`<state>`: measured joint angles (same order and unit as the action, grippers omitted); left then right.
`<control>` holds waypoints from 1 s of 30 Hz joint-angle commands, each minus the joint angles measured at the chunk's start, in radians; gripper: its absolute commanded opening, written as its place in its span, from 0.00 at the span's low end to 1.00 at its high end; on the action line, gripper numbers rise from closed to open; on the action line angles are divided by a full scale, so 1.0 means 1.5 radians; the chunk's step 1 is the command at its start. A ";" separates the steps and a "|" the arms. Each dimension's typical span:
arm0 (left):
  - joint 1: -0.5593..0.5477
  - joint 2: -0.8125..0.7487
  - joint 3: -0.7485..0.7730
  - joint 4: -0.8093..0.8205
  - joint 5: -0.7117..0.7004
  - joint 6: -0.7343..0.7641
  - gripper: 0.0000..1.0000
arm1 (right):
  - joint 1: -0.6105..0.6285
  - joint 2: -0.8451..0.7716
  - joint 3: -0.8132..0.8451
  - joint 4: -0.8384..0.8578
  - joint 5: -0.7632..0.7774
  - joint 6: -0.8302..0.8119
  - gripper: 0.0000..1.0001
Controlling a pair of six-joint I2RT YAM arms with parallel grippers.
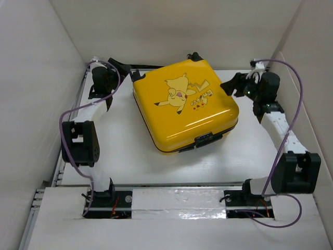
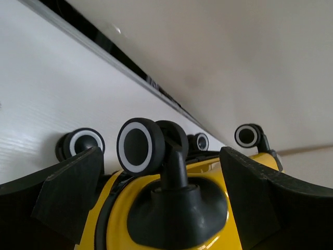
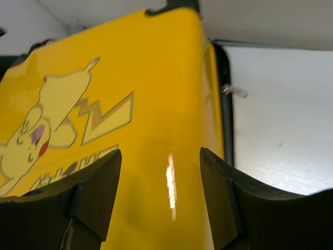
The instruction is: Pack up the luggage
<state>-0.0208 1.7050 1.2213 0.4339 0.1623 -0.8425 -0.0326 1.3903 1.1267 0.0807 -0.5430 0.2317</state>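
2 sets of jaws stand open, gripping nothing, flanking the closed luggage (image 1: 184, 107).

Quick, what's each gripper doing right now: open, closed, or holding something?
Left gripper: open, a wheel of the luggage just ahead of its jaws, nothing gripped.
Right gripper: open, pointed at the luggage, holding nothing.

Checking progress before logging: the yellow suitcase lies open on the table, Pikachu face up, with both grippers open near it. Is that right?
One thing is off: the luggage is shut, not open. The top external view shows it closed along the black zipper band. It does lie Pikachu face up, with the left gripper and right gripper open near it.
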 commanded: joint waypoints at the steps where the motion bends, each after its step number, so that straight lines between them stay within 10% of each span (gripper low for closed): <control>1: 0.004 0.034 0.083 0.019 0.135 -0.025 0.96 | 0.052 -0.068 -0.093 0.086 -0.012 -0.005 0.67; 15: -0.009 0.184 0.112 0.172 0.220 -0.159 0.98 | 0.227 -0.261 -0.252 -0.019 0.025 -0.079 0.90; 30: -0.022 0.119 0.044 0.354 0.201 -0.254 0.12 | 0.311 -0.385 -0.309 -0.110 0.082 -0.088 0.91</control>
<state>-0.0315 2.0258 1.2823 0.7811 0.4240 -1.2198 0.4252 0.8284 0.6971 -0.0223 -0.4541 0.1097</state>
